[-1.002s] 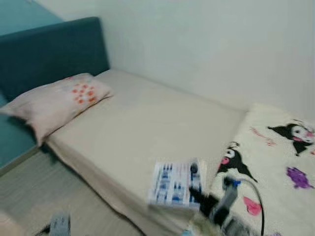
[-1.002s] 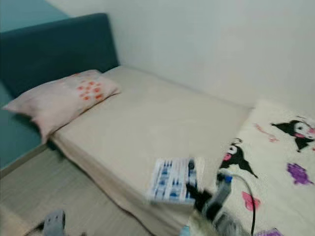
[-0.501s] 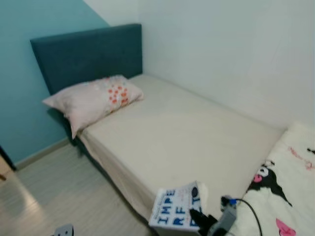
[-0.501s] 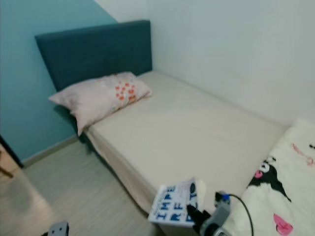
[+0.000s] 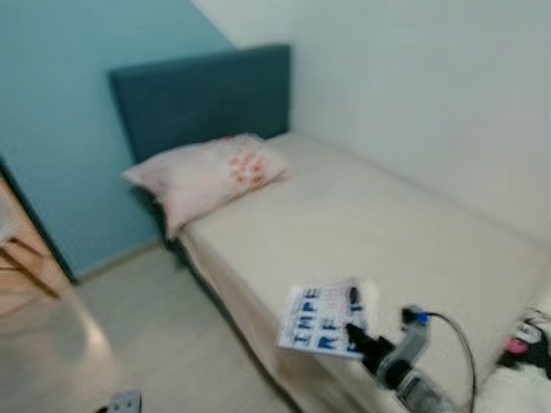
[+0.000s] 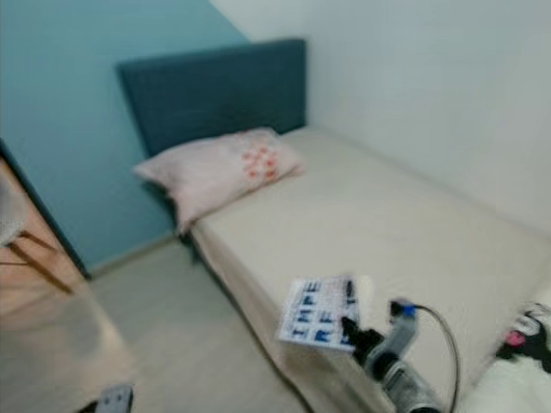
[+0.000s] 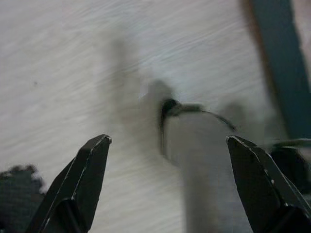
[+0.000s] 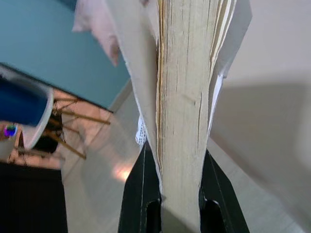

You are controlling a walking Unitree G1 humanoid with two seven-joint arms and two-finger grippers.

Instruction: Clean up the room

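My right gripper sits low at about five o'clock in the head view, its two black fingers clamped on the edge of a white paperback book with bold blue block lettering on the cover. From the right wrist camera I see the book's yellowed page block squeezed between the fingers, with the covers flaring outward on either side. The book is held above the near edge of the cream-sheeted single bed, which stretches from the centre of the head view toward three o'clock. At about eleven o'clock on the bed lies a pale pink pillow with an orange-red dotted patch, resting against the dark teal upholstered headboard. Behind that stands a turquoise wall toward nine o'clock and a white wall toward one o'clock. At four o'clock, at the frame edge, I catch a corner of a white fleece blanket with black and pink cartoon print. My left gripper hangs low over the light wood-grain floor, its fingers spread wide with nothing between them. The head views are somewhat blurred.
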